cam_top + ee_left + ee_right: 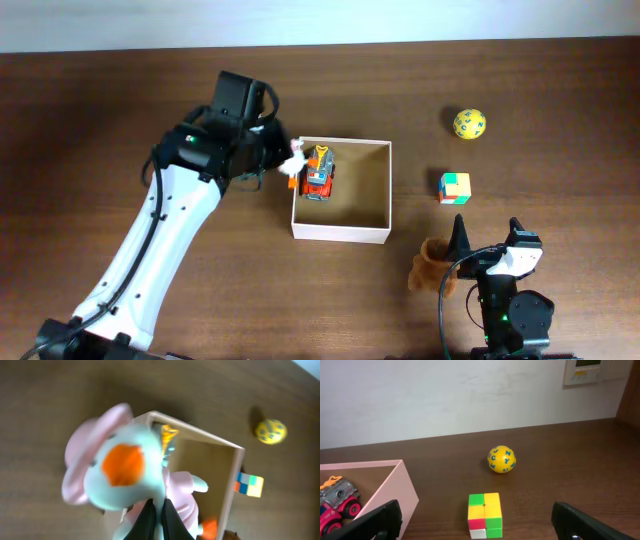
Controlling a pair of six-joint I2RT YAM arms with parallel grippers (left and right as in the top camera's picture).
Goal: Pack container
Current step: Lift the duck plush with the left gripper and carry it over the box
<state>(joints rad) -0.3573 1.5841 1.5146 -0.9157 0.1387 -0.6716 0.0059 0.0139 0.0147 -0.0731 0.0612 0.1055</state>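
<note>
At the container's [340, 234] rim, the left gripper [281, 156] clenched a plush toy [125, 467] for dropping inside; the right gripper [479, 522] gaped, idle.

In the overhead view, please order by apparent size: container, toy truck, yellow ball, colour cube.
Largest: the container.
Then the toy truck.
The yellow ball and the colour cube look about alike, so no ranking between them.

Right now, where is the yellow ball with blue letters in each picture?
Overhead: the yellow ball with blue letters sits at the upper right.
Left wrist: the ball is near the upper right edge.
Right wrist: the ball is just right of centre.
Shared landmark: the multicoloured puzzle cube lies near it in every view.
</note>
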